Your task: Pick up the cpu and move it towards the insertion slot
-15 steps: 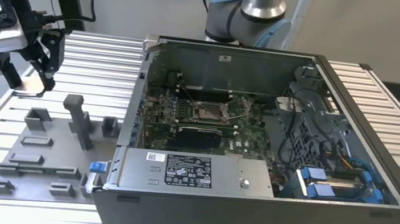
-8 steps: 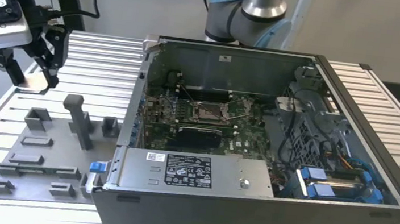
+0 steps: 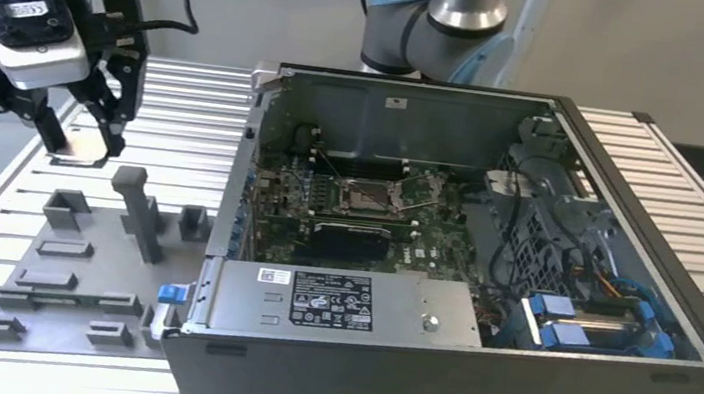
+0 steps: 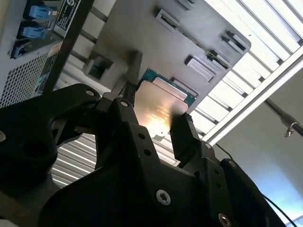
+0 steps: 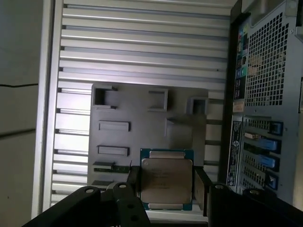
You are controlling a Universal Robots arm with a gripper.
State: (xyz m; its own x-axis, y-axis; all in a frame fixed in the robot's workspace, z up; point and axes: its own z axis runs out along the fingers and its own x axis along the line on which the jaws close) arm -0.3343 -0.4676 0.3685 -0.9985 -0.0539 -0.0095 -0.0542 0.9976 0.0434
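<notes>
In the exterior view the gripper (image 3: pixel 80 137) hangs over the slatted metal bench (image 3: pixel 677 177), toward its edge on the exterior view's left. Its jaws are narrowed onto the cpu (image 3: pixel 85 151), which reads here as just a pale thin square at the fingertips. Well apart from it, inside the open computer case (image 3: pixel 436 389), lies the insertion slot (image 3: pixel 367 196), a silver frame with thin wire levers on green board. A matte grey fixture plate (image 3: pixel 94 271) with upright blocks lies on the bench just beside the case. In the second wrist view the black fingers (image 4: pixel 182 135) press on opposite edges of the chip. Its brushed metal face catches a warm glare, and a teal-green rim shows along one side. In the first wrist view the chip's flat silvery lid and green border are seen square-on, held over the plate's rectangular pockets, with the case's perforated wall (image 5: pixel 267 71) alongside.
</notes>
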